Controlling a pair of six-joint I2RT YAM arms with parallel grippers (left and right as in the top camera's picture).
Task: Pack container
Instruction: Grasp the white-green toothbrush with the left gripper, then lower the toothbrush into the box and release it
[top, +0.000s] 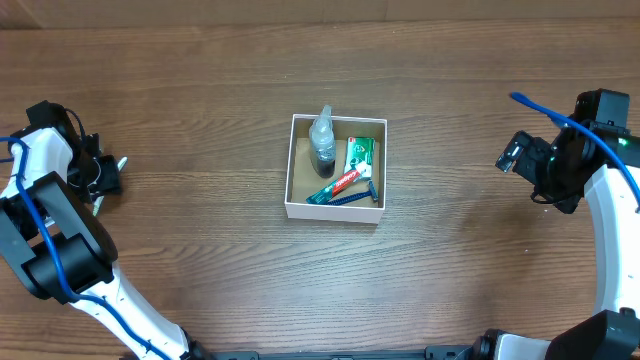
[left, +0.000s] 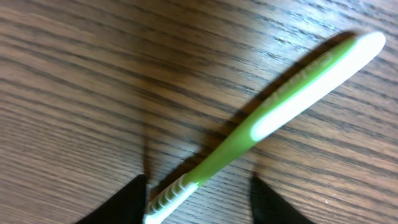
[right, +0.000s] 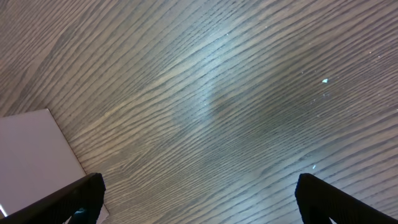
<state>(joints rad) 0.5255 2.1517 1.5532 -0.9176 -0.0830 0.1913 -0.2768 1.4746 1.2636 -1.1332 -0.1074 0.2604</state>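
One container (top: 333, 212), white outside and brown inside, sits open-topped mid-table on the wood table (top: 200, 80). Four-plus items are packed in it:
- A clear bottle (top: 322, 140) with a dark base stands at the container's far-left corner.
- A green-and-white box (top: 358, 156) lies to the right of the bottle.
- A red-and-white tube (top: 345, 181) lies slanted across the container's near half.
- A blue-handled item (top: 352, 196) lies along the near wall. It's too small to tell if it is a razor or a brush.

Left gripper (top: 105, 175) is well to the left of the container, low over the table. In the wrist view its dark fingers (left: 127, 202) are spread, one on each side of a green-and-white toothbrush (left: 280, 106). The toothbrush lies flat on the wood, diagonal, with its ribbed part down between the fingers. The left finger is just beside the ribbed part and there is a clear gap on the other side, so nothing is pinched.

Right gripper (top: 520, 155) is well to the right of the container, off the table surface. Its fingers (right: 68, 199) are spread wide with only bare wood between them, holding nothing.
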